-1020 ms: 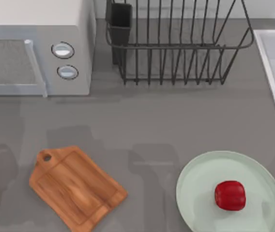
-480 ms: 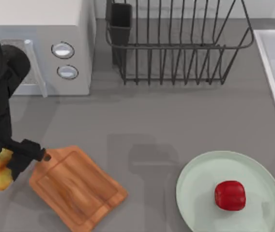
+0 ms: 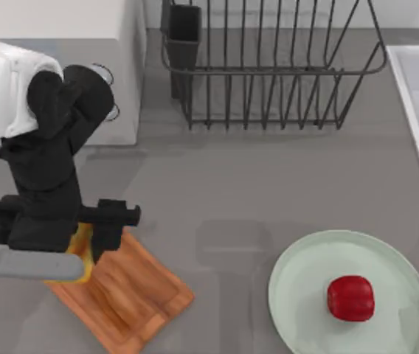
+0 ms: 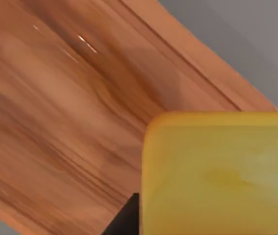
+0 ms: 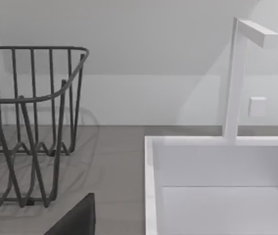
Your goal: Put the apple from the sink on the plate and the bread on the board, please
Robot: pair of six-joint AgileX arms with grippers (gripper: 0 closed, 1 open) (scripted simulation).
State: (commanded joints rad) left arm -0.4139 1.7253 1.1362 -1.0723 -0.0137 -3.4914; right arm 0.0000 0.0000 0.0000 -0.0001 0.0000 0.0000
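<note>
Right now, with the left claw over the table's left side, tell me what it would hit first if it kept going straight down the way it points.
Most likely the brown wooden cutting board: the left claw points down at it, carrying the golden-yellow bread. The bread would probably touch first, though the gap is unclear.

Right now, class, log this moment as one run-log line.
left claw: holds golden-yellow bread cube above brown wooden board | glossy red apple: on pale green round plate | right arm: parked by sink
</note>
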